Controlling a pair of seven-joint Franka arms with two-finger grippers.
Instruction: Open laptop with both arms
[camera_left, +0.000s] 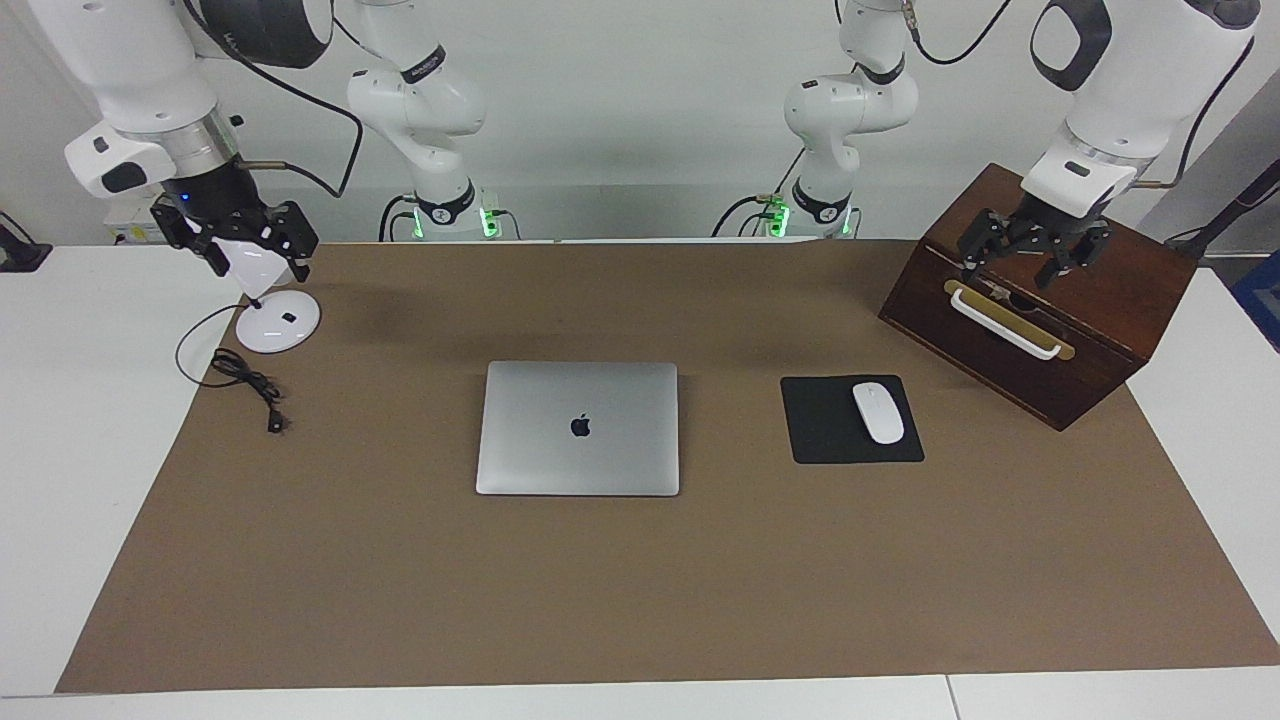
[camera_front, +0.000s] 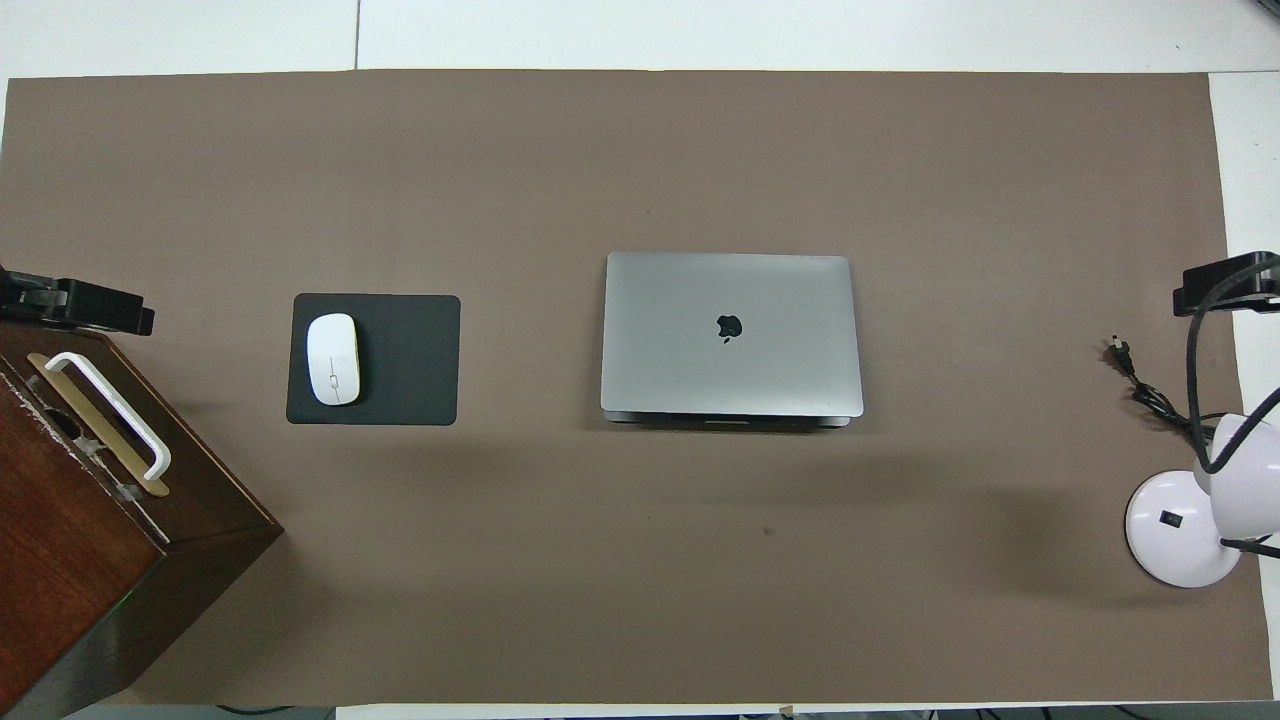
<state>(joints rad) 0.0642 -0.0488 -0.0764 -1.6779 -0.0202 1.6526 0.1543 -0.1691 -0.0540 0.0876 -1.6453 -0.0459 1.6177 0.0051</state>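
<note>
Laptop (camera_left: 578, 428) lies closed mid-desk, left hand (camera_left: 1035, 250) splayed wide and empty over the wooden box (camera_left: 1040, 300), right hand (camera_left: 240, 240) up over the lamp (camera_left: 277, 320), grip wide open: one should pin the base while the other lifts the lid.

Place: robotics lab staged as an office desk
Evidence: brown mat (camera_left: 400, 560) on white worktop (camera_left: 60, 450), mouse pad (camera_left: 830, 440), desk lamp (camera_left: 277, 320)
</note>
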